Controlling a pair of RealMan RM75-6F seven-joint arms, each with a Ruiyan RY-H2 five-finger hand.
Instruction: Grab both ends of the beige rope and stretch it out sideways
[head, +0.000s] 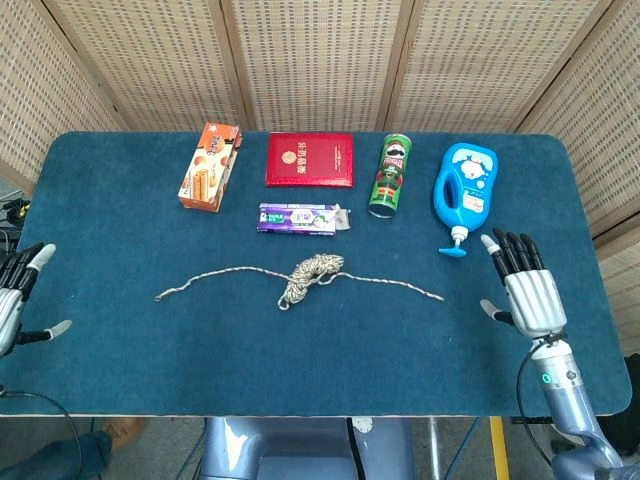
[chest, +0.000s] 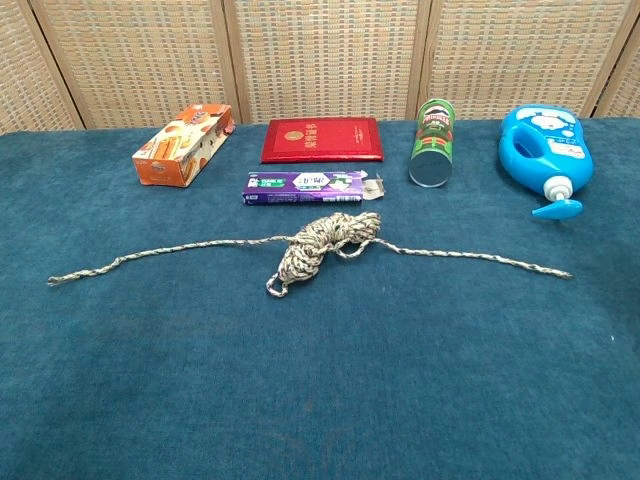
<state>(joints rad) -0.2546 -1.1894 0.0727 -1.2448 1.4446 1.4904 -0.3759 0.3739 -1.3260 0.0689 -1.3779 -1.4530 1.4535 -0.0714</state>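
beige rope (head: 300, 272) mid-desk: soft, light, limp | we take its two free ends | left hand (head: 12, 300), right hand (head: 527, 290): fingers spread, empty

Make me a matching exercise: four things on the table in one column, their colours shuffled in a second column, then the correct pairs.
Things:
1. rope
2. booklet
3. chip can
4. jug

Colours:
A. green
B. blue
C. beige
D. red

Pairs: 1-C, 2-D, 3-A, 4-B
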